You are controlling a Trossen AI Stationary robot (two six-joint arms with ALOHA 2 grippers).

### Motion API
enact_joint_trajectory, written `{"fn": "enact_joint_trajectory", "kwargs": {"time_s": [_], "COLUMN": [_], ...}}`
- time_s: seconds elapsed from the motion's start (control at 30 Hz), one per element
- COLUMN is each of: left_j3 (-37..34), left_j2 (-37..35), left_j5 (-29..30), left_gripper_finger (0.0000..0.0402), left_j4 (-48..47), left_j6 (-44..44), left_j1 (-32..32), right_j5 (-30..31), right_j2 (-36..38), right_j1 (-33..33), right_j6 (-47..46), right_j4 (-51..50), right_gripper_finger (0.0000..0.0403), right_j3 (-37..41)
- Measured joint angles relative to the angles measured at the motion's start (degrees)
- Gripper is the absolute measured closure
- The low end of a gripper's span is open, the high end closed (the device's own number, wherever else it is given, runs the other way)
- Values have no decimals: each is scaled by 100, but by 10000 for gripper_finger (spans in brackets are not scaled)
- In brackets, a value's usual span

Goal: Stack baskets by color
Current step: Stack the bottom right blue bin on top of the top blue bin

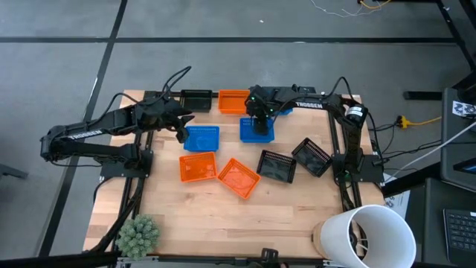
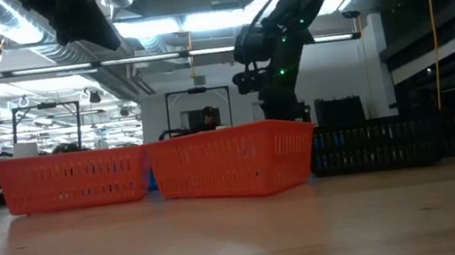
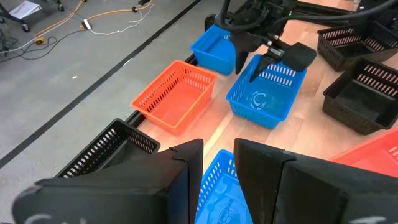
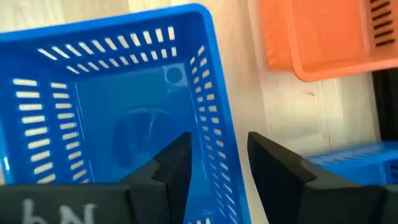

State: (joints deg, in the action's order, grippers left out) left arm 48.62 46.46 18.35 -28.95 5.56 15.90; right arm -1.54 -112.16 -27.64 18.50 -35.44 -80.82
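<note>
My right gripper (image 1: 256, 120) is open and points down over a blue basket (image 1: 256, 130) at the table's far middle. In the right wrist view its fingers (image 4: 177, 163) stand on either side of that basket's side wall (image 4: 219, 134), one inside and one outside, with a gap to the wall. A second blue basket (image 1: 201, 138) lies to the left, and my left gripper (image 1: 181, 132) hovers open and empty above its far left corner. A third blue basket (image 3: 217, 50) sits behind the right arm. Two orange baskets (image 1: 198, 167) (image 1: 238, 179) and two black ones (image 1: 277, 166) (image 1: 312, 156) rest on the table nearer the front.
At the far edge an orange basket (image 1: 233, 102) and a black basket (image 1: 195, 99) stand side by side. A large white bucket (image 1: 372, 234) stands at the near right corner and a fuzzy green plant (image 1: 139, 233) at the near left. Bare wood lies along the front.
</note>
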Motion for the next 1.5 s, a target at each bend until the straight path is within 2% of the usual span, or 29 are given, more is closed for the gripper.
{"fn": "enact_joint_trajectory", "kwargs": {"time_s": [0.33, 0.43, 0.53, 0.6, 0.73, 0.87, 1.0, 1.1, 1.3, 1.5], "left_j3": [0, 0, 0, 0, 0, 2, 2, 2, 2, 2], "left_j2": [0, 0, 0, 0, 0, -1, 0, 0, 0, 0], "left_j5": [0, 0, 0, 0, 2, 4, 2, 2, 2, 15], "left_gripper_finger": [319, 319, 319, 319, 319, 319, 319, 319, 319, 319], "left_j4": [-1, -2, 0, -2, -1, 0, 0, 0, 0, 0], "left_j6": [0, 0, 0, 0, 0, 8, 13, 18, 24, 25], "left_j1": [0, 0, 0, 0, -1, 0, -2, -2, -2, -2], "right_j5": [-2, -1, -20, -101, -171, -279, 294, 740, 893, 380], "right_j2": [-2, -2, 1, 29, 49, 73, 81, 83, 83, -17], "right_j1": [15, 68, 177, 249, 339, 328, 225, -45, -902, -1633], "right_j6": [-136, -393, -576, -653, -627, -525, 2, 422, 450, 251], "right_j4": [94, 87, 70, -22, -666, -1626, -1835, -1586, -1227, -1497], "right_gripper_finger": [254, 298, 378, 390, 396, 398, 399, 399, 399, 399], "right_j3": [313, 313, 310, 220, -526, -1801, -2910, -3487, -3919, -3732]}}
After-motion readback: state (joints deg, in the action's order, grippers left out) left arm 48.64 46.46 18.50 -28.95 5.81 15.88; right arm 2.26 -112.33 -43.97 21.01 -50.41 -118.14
